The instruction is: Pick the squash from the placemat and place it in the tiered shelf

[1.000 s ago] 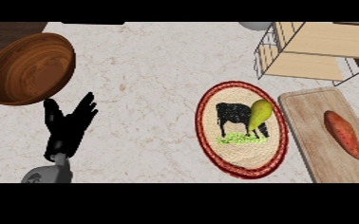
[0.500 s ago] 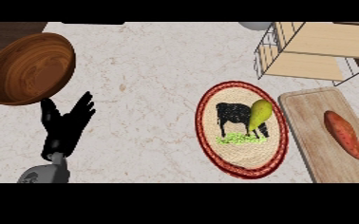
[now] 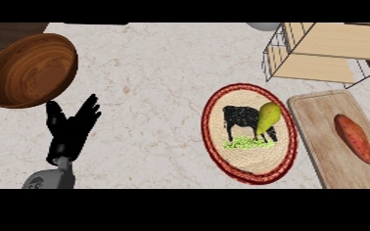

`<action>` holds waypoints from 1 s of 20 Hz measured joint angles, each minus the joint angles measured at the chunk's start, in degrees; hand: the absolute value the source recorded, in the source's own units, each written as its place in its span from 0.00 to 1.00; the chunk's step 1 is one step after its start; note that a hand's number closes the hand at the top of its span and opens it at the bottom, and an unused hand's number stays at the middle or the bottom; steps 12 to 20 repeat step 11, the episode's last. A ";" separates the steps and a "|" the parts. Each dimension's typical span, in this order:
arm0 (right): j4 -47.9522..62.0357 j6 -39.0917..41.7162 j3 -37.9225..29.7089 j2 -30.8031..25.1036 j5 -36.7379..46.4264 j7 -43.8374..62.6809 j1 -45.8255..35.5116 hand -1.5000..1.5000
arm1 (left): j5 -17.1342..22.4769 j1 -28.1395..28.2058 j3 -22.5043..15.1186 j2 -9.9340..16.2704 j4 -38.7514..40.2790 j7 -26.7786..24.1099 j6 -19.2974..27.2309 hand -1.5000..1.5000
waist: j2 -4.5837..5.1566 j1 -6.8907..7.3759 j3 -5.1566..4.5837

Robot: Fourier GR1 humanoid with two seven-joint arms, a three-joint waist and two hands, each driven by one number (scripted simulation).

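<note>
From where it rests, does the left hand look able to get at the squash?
Probably yes: bare counter lies between the open left hand and the squash on the placemat, though it sits far across.

Kitchen, going by what's laid out: pale marble-look bench point(image 3: 166, 63) with a wooden bowl point(image 3: 33, 71) at the left, a wooden cutting board point(image 3: 325, 132) carrying a sweet potato point(image 3: 353, 137) at the right. Oval woven placemat point(image 3: 249, 133) with red rim and cow print holds a yellow-green squash point(image 3: 266, 117). Wire-and-wood tiered shelf point(image 3: 318, 54) sits at the top right corner.
</note>
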 measured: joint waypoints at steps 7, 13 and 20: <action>2.82 2.62 -5.35 -8.39 -4.26 -0.01 4.44 0.00 | 0.17 1.05 -0.03 -0.08 -0.88 0.20 -0.22 0.50 | 0.05 -0.01 0.09; 4.20 8.01 -7.34 -12.67 -6.31 -0.70 7.59 0.00 | 0.19 0.88 -0.18 -0.03 -1.94 0.97 -0.18 0.50 | 0.04 0.00 0.13; 4.20 8.01 -7.34 -12.67 -6.31 -0.70 7.59 0.00 | 0.19 0.88 -0.18 -0.03 -1.94 0.97 -0.18 0.50 | 0.04 0.00 0.13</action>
